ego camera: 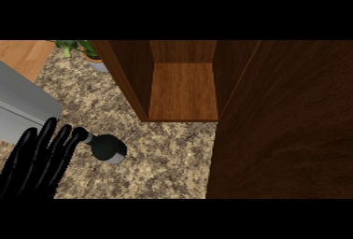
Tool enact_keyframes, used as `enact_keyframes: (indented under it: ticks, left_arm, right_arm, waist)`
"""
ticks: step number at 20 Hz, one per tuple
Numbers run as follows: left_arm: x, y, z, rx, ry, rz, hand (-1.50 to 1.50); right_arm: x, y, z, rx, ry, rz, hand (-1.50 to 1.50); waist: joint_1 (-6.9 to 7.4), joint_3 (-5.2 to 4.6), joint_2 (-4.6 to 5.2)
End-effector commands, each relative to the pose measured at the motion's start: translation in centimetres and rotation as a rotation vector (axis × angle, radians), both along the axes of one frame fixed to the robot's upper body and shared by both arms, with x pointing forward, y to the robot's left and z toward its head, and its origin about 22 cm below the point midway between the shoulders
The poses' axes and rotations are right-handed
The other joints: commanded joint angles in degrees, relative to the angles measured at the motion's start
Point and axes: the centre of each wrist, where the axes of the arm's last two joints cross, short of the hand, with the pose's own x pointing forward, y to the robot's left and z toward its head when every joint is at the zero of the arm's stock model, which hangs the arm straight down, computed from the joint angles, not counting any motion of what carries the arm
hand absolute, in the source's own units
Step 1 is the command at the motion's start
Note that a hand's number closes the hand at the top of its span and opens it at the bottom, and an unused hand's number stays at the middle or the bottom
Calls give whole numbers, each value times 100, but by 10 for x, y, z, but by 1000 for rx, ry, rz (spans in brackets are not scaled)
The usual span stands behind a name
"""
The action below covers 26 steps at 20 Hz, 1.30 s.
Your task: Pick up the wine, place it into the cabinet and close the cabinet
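One black left hand (38, 158), fingers straight, near dark rounded wine bottle (107, 147) on speckled granite counter (165, 158); wooden cabinet (183, 91) open.

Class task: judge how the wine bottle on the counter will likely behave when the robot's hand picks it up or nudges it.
The wine bottle looks like rigid dark glass, so probably stiff and breakable if knocked. Its round body suggests it may roll or swivel if the left hand, whose straight fingers lie by the neck, pushes sideways. The narrow neck against a wider base could make a neck hold swing, and the glossy surface may be slippery.
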Motion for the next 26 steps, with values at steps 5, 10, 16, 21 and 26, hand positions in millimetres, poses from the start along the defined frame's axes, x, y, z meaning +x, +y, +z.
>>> enact_keyframes:
  ticks: [5, 10, 16, 21, 26]
  left_arm:
    - [14, 47, -31, -15, 17, 88, -150]
    - [42, 65, -33, 9, 48, 132, -150]
    - [49, 76, -82, 45, 102, 138, -150]
    - [71, 87, -112, 63, 133, 137, -150]
    - [94, 90, -135, 66, 189, 115, -150]
  right_arm:
    - [-21, 7, 21, 29, -35, 21, -150]
    - [-15, -12, 18, 3, -35, 15, -150]
    - [-20, 0, 30, 5, -28, 34, -150]
    - [-6, -9, 18, 23, -30, 29, -150]
    - [-16, 5, 22, 32, -20, 37, -150]
  waist:
    - [19, -5, -2]
    - [-17, 3, 5]
    - [-7, -2, 2]
    - [-16, 2, 9]
    - [-28, 0, 7]
